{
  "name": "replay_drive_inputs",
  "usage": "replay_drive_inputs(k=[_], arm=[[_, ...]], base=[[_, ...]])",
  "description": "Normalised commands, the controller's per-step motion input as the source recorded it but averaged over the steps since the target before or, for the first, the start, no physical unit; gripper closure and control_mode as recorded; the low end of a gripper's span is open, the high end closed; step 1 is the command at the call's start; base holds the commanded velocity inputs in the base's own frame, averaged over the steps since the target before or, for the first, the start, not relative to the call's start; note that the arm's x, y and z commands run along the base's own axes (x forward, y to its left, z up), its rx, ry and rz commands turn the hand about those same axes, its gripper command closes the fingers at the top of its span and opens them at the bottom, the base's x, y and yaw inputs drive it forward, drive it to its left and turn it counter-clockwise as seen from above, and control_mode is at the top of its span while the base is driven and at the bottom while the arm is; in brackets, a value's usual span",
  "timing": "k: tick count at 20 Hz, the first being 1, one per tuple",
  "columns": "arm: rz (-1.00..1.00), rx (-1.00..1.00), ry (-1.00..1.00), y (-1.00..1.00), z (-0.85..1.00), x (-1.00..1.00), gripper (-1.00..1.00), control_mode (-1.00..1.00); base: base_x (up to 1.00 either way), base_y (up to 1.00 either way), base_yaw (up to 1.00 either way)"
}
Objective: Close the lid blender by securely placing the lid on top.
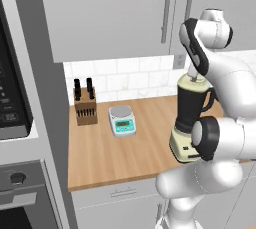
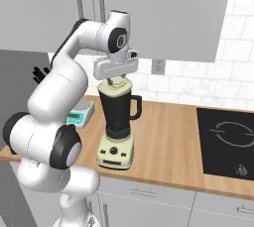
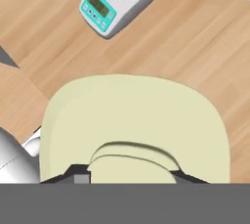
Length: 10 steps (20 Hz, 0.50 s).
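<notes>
1. We see the blender (image 2: 117, 127) standing upright on the wooden table (image 2: 173, 137), left of centre in the right base view and right of centre in the left base view, its dark jar on the cream base with black knobs.
2. The lid (image 2: 115, 84) sits at the top of the jar; in the hand view it spreads as a broad pale-yellow disc (image 3: 134, 125) across the middle and lower frame, its raised knob at the bottom centre.
3. Our gripper (image 2: 116, 79) hangs directly above the jar, the jaws closed around the lid's knob.
4. Whether the lid is fully seated on the rim, we cannot tell.
5. A teal-and-white kitchen scale (image 1: 122, 119) rests on the table to the left of the blender in the left base view, well apart from it.
6. A knife block (image 1: 85, 106) stands left of the scale, near the tiled wall.
7. A black cooktop (image 2: 227, 141) lies at the right edge of the right base view.
</notes>
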Motion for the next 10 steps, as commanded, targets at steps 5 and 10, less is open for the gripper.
replay_drive_inputs(k=[5, 10], arm=[[0.0, 0.0, 0.03, 0.0, -0.02, -0.02, 1.0, -1.0], [0.0, 0.02, 0.23, 0.0, -0.26, 0.01, 1.0, -1.0]], base=[[0.0, 0.0, 0.0], [0.0, 0.0, 0.0]])
